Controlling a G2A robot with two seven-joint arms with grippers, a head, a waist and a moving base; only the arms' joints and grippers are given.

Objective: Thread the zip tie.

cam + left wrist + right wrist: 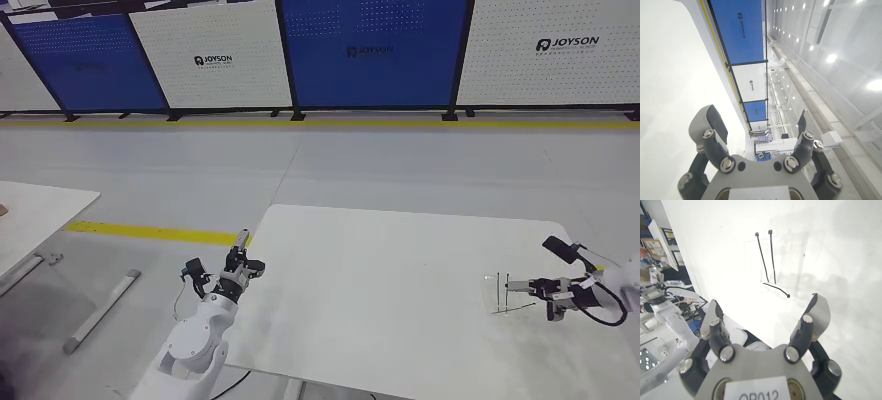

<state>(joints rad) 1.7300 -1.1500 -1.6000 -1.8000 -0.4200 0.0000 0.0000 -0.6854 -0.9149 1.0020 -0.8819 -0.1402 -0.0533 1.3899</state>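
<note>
From above, we see thin black zip ties (503, 288) near the white table's (380, 300) right edge, just ahead of the right gripper (515, 288). The left gripper (758, 113) gapes wide, holding nothing. The right one is equally spread and empty. Two ties lie parallel, heads away from it, and a third zip tie (777, 288) lies crosswise at their tails.

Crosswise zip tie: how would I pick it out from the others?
Look at the white table, ahead of the right pincer. There, two black zip ties lie side by side. The crosswise zip tie lies alone, turned across their tail ends and slightly curved.
</note>
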